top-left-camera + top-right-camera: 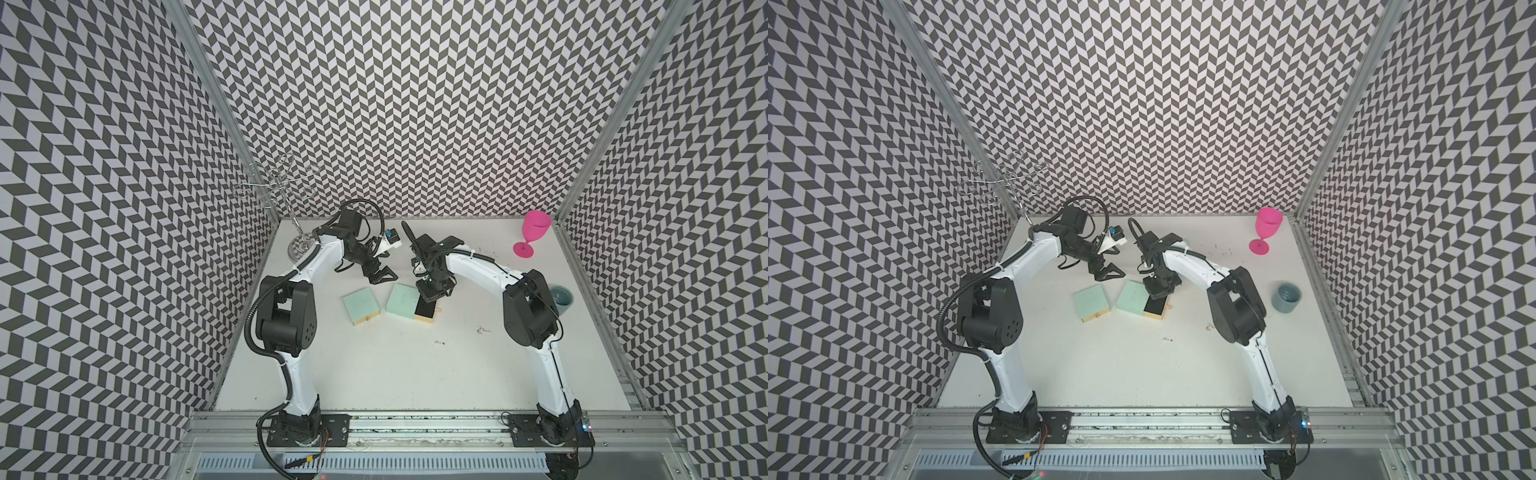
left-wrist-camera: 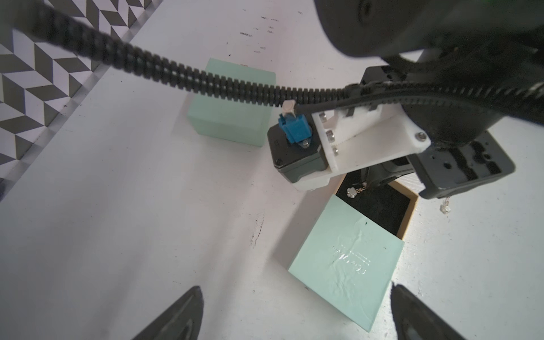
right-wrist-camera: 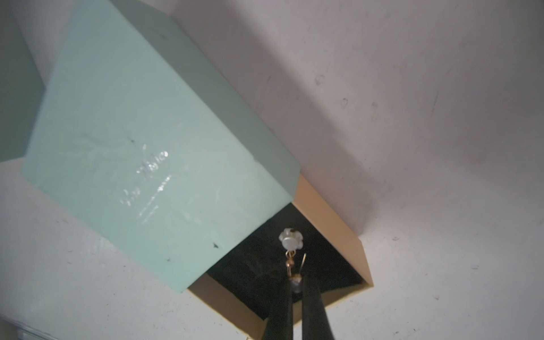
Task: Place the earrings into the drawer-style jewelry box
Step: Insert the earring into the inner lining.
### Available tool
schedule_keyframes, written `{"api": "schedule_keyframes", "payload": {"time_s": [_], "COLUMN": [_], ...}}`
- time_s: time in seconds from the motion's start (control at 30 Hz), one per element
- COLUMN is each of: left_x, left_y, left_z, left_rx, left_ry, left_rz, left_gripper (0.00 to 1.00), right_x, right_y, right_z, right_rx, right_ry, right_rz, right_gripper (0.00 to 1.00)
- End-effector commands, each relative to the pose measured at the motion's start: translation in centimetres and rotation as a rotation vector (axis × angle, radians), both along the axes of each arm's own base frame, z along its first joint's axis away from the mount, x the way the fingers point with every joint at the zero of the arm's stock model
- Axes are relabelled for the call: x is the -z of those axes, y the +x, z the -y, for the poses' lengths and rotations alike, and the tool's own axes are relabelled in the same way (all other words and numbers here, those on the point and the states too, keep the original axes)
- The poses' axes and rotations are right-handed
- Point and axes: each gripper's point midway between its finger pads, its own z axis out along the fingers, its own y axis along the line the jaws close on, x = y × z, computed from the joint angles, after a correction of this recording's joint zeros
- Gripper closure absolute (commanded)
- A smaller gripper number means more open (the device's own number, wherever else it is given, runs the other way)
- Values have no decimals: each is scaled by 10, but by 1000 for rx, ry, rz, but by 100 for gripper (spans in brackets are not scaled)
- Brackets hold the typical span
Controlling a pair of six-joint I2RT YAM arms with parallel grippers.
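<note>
While its fingers are pressed together on the upper end of an earring [image 3: 290,239], the right end effector [image 3: 297,282] hangs over the pulled-out drawer [image 3: 332,217] of a mint box [image 3: 132,132]. The earring's white flower dangles beyond the fingertips, over the drawer's black lining; whether it touches the lining I cannot tell. A loose earring [image 2: 445,207] lies on the surface [image 1: 374,374] just beside the drawer's outer wall, close under that end effector. One cluster [image 1: 483,330] and another cluster [image 1: 439,343] of earrings lie on the surface, well apart from it, towards the arm bases. The left end effector [image 1: 380,276], spread wide and holding nothing, hovers near the box's closed end. Just beside it sits a second box [image 1: 360,306], drawer shut.
</note>
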Motion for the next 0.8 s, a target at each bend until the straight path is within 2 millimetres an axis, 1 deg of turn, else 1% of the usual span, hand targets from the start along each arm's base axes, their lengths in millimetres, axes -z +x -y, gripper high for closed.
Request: {"api": "schedule_keyframes", "payload": {"time_s": [0.0, 0.33, 0.57, 0.67, 0.77], "left_x": [-8, -9, -7, -8, -8], "left_y": [0, 3, 0, 1, 1], "left_z": [-3, -4, -4, -4, -4], "left_rx": [9, 6, 10, 11, 11], "left_ry": [-10, -15, -11, -10, -11], "left_rz": [25, 27, 23, 26, 28], "left_gripper": [0, 0, 0, 0, 0], "right_x": [5, 6, 12, 10, 3], "right_y": [-3, -10, -13, -12, -7], "right_z": [-3, -5, 0, 2, 4], "right_rx": [-18, -29, -26, -22, -16], "right_ry": [11, 30, 12, 2, -2], "right_rz": [-27, -45, -49, -36, -6], "right_gripper": [96, 95, 93, 90, 83]}}
